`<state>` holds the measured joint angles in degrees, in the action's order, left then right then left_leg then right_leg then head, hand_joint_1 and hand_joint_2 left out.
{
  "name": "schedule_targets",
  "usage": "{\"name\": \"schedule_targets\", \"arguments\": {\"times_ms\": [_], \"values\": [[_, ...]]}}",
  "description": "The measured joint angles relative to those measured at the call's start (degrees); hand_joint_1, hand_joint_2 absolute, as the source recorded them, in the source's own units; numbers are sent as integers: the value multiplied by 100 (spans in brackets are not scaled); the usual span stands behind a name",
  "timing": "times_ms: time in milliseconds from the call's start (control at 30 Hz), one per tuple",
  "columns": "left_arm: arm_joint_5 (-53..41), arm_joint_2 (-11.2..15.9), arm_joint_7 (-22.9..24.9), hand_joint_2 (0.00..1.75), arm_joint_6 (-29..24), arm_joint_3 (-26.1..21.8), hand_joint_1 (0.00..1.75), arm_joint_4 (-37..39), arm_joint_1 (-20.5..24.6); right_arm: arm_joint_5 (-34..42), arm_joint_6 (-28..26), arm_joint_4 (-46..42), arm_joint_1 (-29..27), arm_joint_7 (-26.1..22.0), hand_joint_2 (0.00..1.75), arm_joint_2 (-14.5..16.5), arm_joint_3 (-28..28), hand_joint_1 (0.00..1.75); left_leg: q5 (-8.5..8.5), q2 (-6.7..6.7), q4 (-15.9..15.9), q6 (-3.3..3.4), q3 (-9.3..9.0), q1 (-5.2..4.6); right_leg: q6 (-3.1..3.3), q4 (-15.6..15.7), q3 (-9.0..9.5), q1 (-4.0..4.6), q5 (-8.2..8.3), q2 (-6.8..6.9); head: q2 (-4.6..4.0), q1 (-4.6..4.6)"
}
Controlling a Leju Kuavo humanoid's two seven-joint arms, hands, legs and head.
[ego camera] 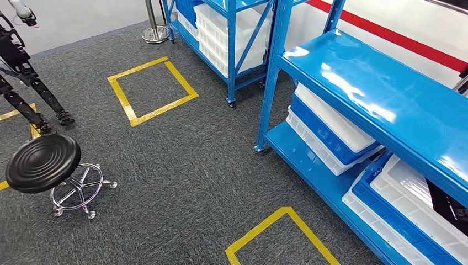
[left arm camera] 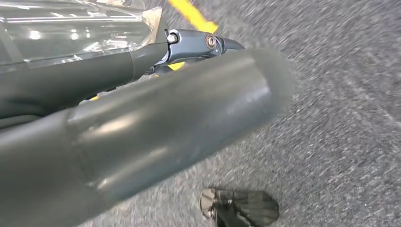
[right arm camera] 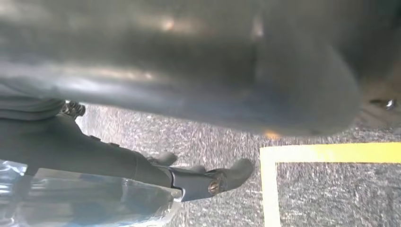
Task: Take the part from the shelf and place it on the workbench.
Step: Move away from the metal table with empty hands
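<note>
A blue metal shelf [ego camera: 375, 94] stands on my right in the head view. Its lower level holds stacked white and blue bins [ego camera: 331, 130]. A dark object [ego camera: 450, 207] lies in a white bin at the far right edge; I cannot tell whether it is the part. My left hand [left arm camera: 156, 123] hangs over grey carpet, thick thumb across the view, dark fingers [left arm camera: 198, 45] stretched out and holding nothing. My right hand [right arm camera: 189, 94] also hangs over the carpet, its dark fingers [right arm camera: 208, 182] extended with nothing in them.
A second blue shelf [ego camera: 232, 33] with white bins stands further back. A black round stool [ego camera: 44, 163] on castors is at the left, with a dark legged machine [ego camera: 27, 88] behind it. Yellow tape squares [ego camera: 152, 91] [ego camera: 281, 234] mark the carpet. A metal post base [ego camera: 155, 34] stands at the back.
</note>
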<state>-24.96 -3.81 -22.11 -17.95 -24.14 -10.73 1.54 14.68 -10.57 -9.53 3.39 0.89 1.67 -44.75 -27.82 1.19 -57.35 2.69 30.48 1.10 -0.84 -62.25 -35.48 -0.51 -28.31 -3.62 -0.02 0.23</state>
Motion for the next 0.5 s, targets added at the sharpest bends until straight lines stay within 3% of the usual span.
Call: {"name": "schedule_targets", "arguments": {"times_ms": [33, 67, 133, 167, 233, 267, 333, 400, 433, 500], "values": [[0, -15, 7, 0, -21, -1, 0, 1, -4, -11, 14, 0, 13, 1, 0, -6, -2, 0, 7, -87, 13, 14, -3, -12, 12, -318, -164, -8, -155, 173, -1, 8], [0, -27, 11, 0, -34, -1, 0, 1, -11, -21, 25, 0, 26, 1, 0, -10, -4, 0, 7, -184, 14, 24, 3, -18, 13, -698, -358, -23, -320, 251, -1, 17], [-2, -38, 4, 0, 2, -2, 0, 1, -19, -33, 36, 0, 30, 1, 0, -18, -18, 0, 2, -366, 11, 21, 12, -21, -47, -1167, -576, -68, -460, 290, -1, 18], [-7, -39, -10, 0, 58, -2, 0, 1, -19, -42, 37, 0, 28, 2, 0, -21, -28, 0, -4, -448, 8, 11, 13, -18, -109, -1109, -526, -95, -408, 315, -1, 20], [-19, -31, -47, 0, 193, -1, 0, 1, -19, -59, 37, -1, 22, 3, 0, -28, -52, 0, -27, -590, -1, -33, -12, -11, -237, -402, -108, -151, -152, 489, -1, 23], [-23, -15, -59, 0, 236, -1, 0, 1, -20, -67, 37, -3, 29, 3, 0, -26, -65, 0, -52, -652, -12, -75, -28, -20, -266, -28, 114, -148, -41, 621, -1, 26], [-24, 18, -74, 0, 270, 0, 0, 0, -17, -73, 37, -8, 39, 3, 0, -25, -84, 0, -94, -764, -26, -167, -69, -37, -212, 358, 328, -124, 59, 756, -1, 11], [-24, 32, -83, 0, 280, 0, 0, -2, 5, -75, 37, -9, 30, 3, 0, -33, -95, 0, -109, -866, -10, -243, -113, -17, -106, 373, 292, -86, 69, 653, -1, -11], [-24, 34, -89, 0, 282, -1, 0, -3, 22, -75, 37, -9, 19, 3, 0, -38, -98, 0, -134, -852, -23, -284, -127, 15, -63, 380, 294, -95, 74, 594, -1, -14], [-29, 34, -104, 0, 283, 0, 0, -4, 35, -74, 37, -9, 11, 3, 0, -42, -103, 0, -360, -586, -298, -339, -33, 61, 31, 395, 317, -116, 99, 479, -1, -28]]}}
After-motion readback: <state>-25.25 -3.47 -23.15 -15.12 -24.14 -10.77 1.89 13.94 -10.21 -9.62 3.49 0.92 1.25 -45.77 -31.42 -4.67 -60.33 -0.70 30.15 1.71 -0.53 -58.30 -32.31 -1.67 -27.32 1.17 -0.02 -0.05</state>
